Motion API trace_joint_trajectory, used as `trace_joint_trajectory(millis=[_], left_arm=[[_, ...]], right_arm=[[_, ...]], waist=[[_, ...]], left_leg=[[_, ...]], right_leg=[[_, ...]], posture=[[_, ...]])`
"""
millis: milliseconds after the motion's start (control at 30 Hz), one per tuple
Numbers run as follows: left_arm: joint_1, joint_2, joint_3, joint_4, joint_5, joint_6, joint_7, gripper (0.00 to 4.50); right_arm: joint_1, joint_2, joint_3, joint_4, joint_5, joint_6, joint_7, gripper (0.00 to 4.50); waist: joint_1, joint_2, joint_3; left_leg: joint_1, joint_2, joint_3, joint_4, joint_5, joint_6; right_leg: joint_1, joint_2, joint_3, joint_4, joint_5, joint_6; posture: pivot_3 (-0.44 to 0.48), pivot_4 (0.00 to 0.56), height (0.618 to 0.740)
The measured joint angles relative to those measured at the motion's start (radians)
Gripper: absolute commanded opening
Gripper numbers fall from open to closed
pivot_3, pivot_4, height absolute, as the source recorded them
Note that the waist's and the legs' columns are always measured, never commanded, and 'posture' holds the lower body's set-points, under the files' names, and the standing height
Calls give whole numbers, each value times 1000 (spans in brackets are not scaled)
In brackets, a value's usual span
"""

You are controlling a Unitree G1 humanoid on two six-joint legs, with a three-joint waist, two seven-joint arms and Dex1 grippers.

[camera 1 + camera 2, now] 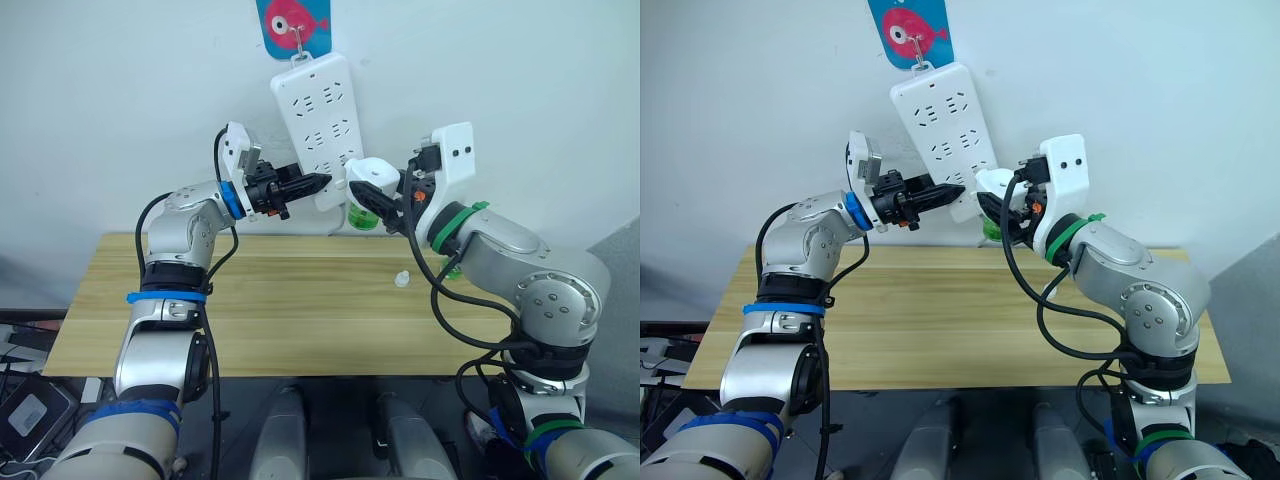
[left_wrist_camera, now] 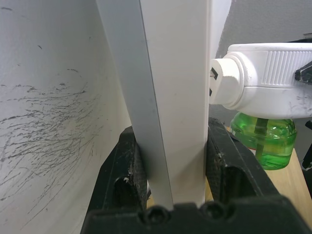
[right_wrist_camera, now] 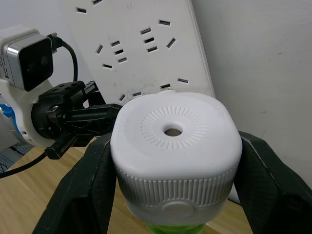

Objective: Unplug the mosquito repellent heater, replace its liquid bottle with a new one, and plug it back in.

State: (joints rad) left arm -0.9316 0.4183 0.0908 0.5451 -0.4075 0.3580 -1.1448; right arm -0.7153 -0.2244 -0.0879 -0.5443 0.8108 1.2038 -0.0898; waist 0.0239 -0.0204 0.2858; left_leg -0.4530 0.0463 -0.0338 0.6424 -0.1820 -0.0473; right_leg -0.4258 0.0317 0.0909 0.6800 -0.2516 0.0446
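Note:
The mosquito repellent heater (image 3: 175, 141), white with a ribbed round top and centre hole, is clamped between my right gripper's (image 1: 377, 202) black fingers (image 3: 90, 190). A green liquid bottle (image 2: 263, 141) hangs under it. The heater's (image 2: 273, 73) plug end sits against the face of the white power strip (image 1: 318, 110) on the wall, with a sliver of its prongs showing in a narrow gap. My left gripper (image 1: 318, 183) is shut on the strip's lower edge, one finger (image 2: 124, 165) on each side.
The strip hangs tilted from a metal hook with a fish picture behind it. A wooden table (image 1: 280, 320) stands below against the wall. On it lies a small white cap (image 1: 402, 279), and something green (image 1: 452, 270) shows behind my right arm.

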Motion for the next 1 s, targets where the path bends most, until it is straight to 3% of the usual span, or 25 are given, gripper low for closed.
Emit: trace_joint_trajectory(millis=[567, 767, 933, 1000], left_arm=[[0, -2, 0, 1, 17, -15, 13, 1310], [1, -1, 3, 1, 29, -16, 23, 1310], [4, 0, 10, 1, 35, -16, 27, 1310], [7, 5, 16, 1, 36, -16, 27, 1310]], right_arm=[[-19, 64, 6, 23, -59, -3, -18, 2931], [-44, 55, 86, 27, -150, -20, -18, 2931], [-45, -37, 241, 32, -289, -126, 42, 2931], [-43, -11, 247, 50, -306, -150, 52, 2931]], waist=[[-2, 0, 0], [-7, 0, 0], [-13, 0, 0], [-18, 0, 0]], left_leg=[[0, 0, 0, 0, 0, 0], [0, 0, 0, 1, 1, 1], [1, 0, 1, 2, 1, 2], [1, 1, 1, 2, 2, 2]], right_leg=[[0, 0, 0, 0, 0, 0], [0, 0, 0, 1, -2, 3], [0, 0, 1, 1, -2, 3], [0, 0, 1, 2, -1, 3]], posture=[[133, 233, 740], [133, 233, 740], [133, 233, 740], [133, 233, 740]])
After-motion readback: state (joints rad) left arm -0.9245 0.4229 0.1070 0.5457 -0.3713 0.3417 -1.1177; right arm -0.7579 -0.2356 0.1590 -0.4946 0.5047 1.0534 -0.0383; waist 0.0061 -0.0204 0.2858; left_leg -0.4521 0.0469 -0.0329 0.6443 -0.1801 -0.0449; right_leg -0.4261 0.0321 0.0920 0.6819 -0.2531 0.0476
